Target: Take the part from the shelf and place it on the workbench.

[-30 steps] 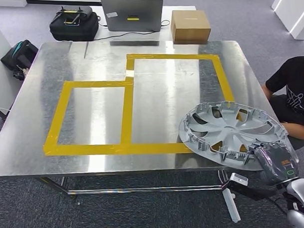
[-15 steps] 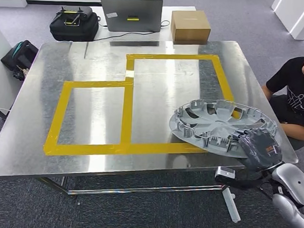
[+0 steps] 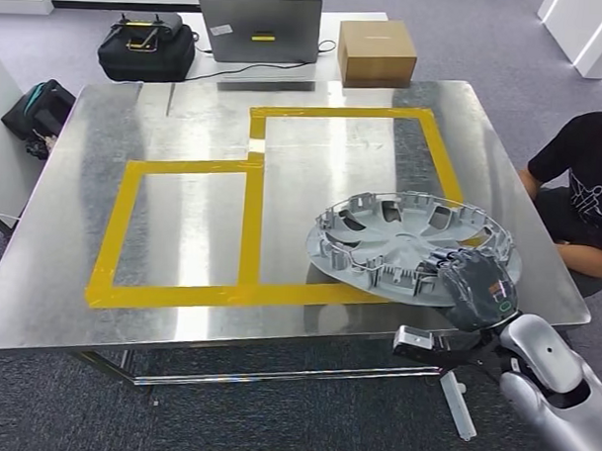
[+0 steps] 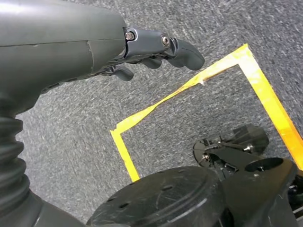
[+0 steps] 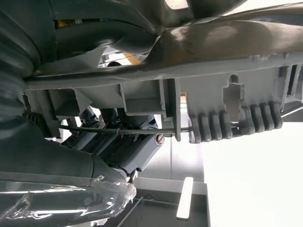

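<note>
Over on the left, a dark bag [image 3: 39, 112] sits on the carpet beside the counter [image 3: 208, 232], and a black case [image 3: 146, 47] lies on the far table next to an open laptop [image 3: 260, 29] and a cardboard box [image 3: 377, 51]. The steel counter carries two boxes outlined in yellow tape [image 3: 250, 224], a smaller one on the left and a larger one set further back on the right.

The left robot hand [image 4: 157, 49] hangs low over grey carpet, fingers apart and holding nothing, above a yellow tape outline on the floor [image 4: 200, 80].

Further right, the part, a silver wheel cover [image 3: 402, 244], lies inner face up and slightly tilted over the near right corner of the larger taped box, straddling the tape line. I cannot tell whether it touches the counter. The right robot hand [image 3: 475, 286] is clamped on the cover's near right rim; the wrist view shows its fingers [image 5: 118, 142] under the ribbed edge [image 5: 232, 118].

At the far right, a person in a black shirt [image 3: 583, 181] sits beside the counter.
</note>
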